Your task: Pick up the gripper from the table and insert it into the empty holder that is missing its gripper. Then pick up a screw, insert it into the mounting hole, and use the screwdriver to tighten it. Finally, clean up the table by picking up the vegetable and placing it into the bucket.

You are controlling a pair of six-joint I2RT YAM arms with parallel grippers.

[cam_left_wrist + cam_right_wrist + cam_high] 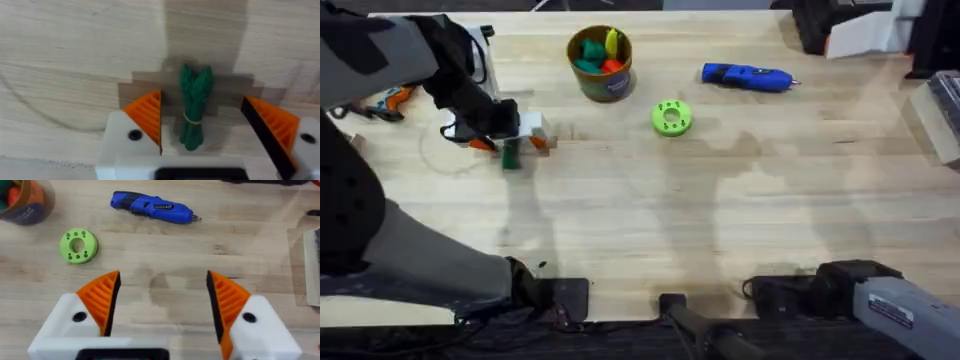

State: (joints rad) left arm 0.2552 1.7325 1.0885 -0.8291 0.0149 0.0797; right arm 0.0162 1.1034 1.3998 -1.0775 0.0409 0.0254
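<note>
Left pincer [202, 132] is spread, its 2 pads flanking the vegetable [194, 107], whose long axis runs along the fingers, flat on the desk [75, 60]. Right pincer [162, 305], also spread, hangs well apart, so the left arm is nearer.

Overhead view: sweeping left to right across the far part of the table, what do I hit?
left gripper over the vegetable → bucket → lime green disc → screwdriver
</note>
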